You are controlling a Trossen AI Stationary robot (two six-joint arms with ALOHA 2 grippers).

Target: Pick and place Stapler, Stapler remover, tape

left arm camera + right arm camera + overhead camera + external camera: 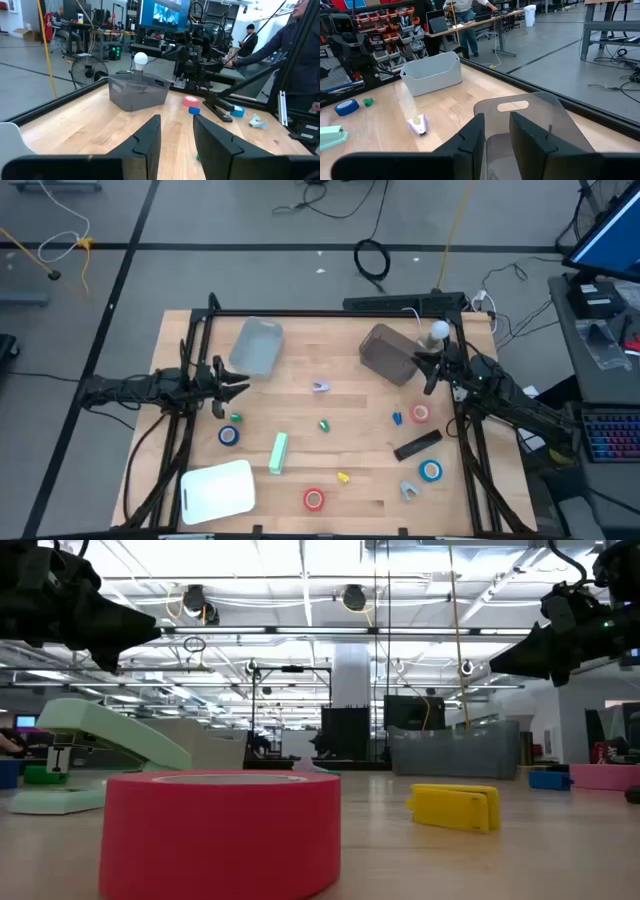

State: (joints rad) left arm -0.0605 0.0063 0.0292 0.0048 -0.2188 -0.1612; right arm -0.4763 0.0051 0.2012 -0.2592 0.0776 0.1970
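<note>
My left gripper [238,385] [176,135] hovers open above the table's left side, touching nothing. My right gripper [428,366] [496,131] hovers open over the dark translucent bin [388,353] [535,117]. A mint-green stapler [278,452] [95,745] and a black stapler [417,445] [220,107] lie on the table. A purple-white stapler remover [320,386] [418,124] lies mid-table and a grey-blue one [408,490] near the front. Red tape rolls [314,499] [420,414] and blue tape rolls [229,435] [431,471] lie flat.
A pale blue bin [257,345] [432,72] stands at the far left, and a white board [218,488] lies at the near left corner. Small yellow [344,477], green [324,424] and blue [397,418] pieces lie scattered. People stand beyond the table's right side.
</note>
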